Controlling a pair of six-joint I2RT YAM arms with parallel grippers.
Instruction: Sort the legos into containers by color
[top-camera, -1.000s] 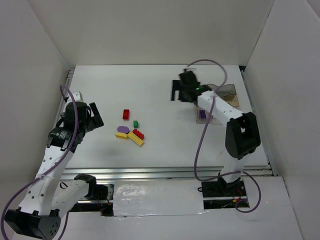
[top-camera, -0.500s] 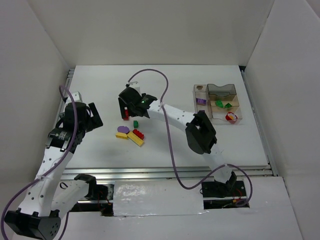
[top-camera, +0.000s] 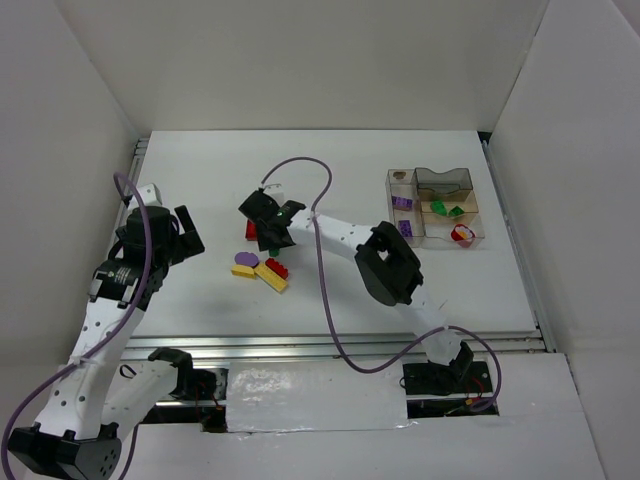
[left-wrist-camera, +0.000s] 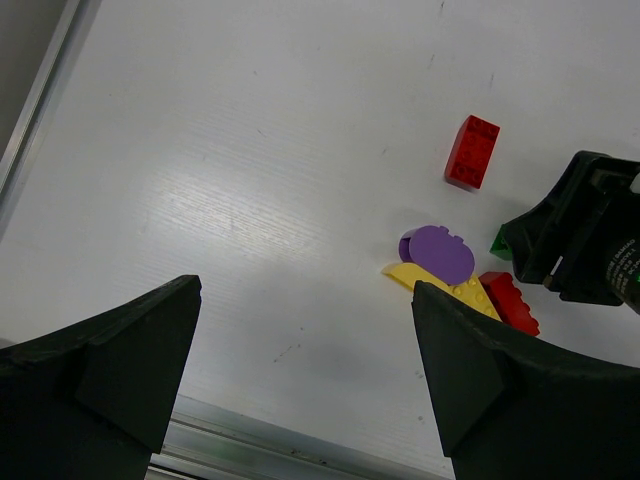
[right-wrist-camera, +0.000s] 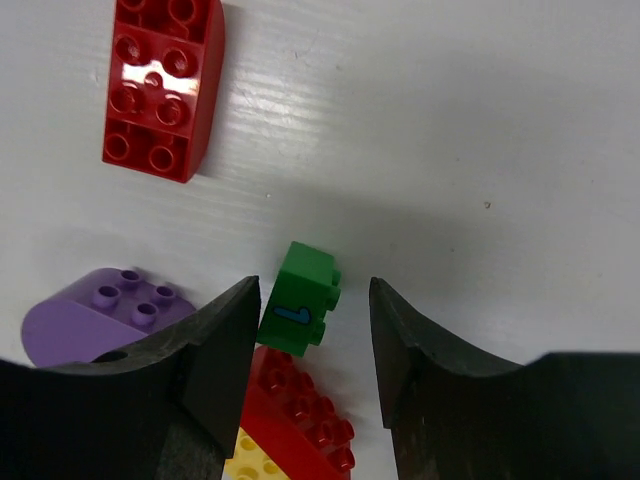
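My right gripper (right-wrist-camera: 311, 305) stands apart, its matte black fingers either side of a small glossy green plastic brick (right-wrist-camera: 298, 312) mid-frame. Below it, a studded red brick (right-wrist-camera: 305, 408) and a yellow brick (right-wrist-camera: 248, 462) are partly hidden by my fingers. A rounded purple piece (right-wrist-camera: 100, 312) lies at left and a rectangular red brick (right-wrist-camera: 160, 85) at upper left. My left gripper (left-wrist-camera: 305, 350) hangs apart above the white ribbed surface (left-wrist-camera: 250, 150). At the far right of the top view sits the clear brownish compartment tray (top-camera: 448, 181).

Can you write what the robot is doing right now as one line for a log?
right gripper: open, straddling green lego | left gripper: open, empty | tray: partly filled
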